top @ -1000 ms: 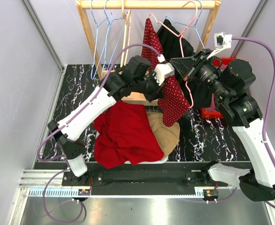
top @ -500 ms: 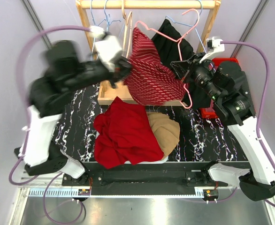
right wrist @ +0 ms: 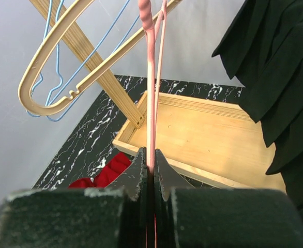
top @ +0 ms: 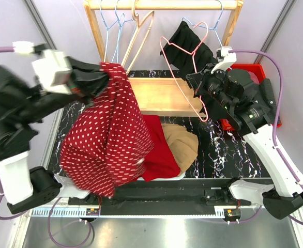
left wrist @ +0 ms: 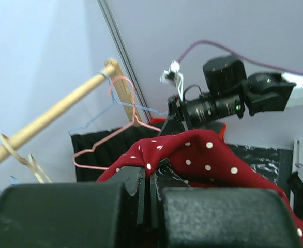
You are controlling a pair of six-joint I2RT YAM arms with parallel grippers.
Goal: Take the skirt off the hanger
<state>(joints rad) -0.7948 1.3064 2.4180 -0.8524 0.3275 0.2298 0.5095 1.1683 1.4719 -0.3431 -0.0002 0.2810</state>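
Observation:
The skirt (top: 107, 137), dark red with white dots, hangs free on the left from my left gripper (top: 106, 77), which is shut on its top edge. In the left wrist view a fold of the skirt (left wrist: 208, 155) is pinched in the left gripper (left wrist: 149, 173). The pink wire hanger (top: 185, 67) is bare and tilted in front of the rack. My right gripper (top: 199, 83) is shut on its wire. From the right wrist, the hanger wire (right wrist: 150, 93) runs straight up out of the closed right gripper (right wrist: 150, 160). Skirt and hanger are well apart.
A wooden rack rail (top: 162, 5) carries blue hangers (top: 112, 31), a wooden hanger (top: 141, 28) and a black garment (top: 190, 39). Its wooden base (top: 162, 95) lies below. Red cloth (top: 159, 150) and tan cloth (top: 185, 144) are piled on the table. A red bin (top: 250, 70) stands right.
My left arm swung left and up, dragging the skirt off the hanger. The hanger stayed in my right gripper and is now bare.

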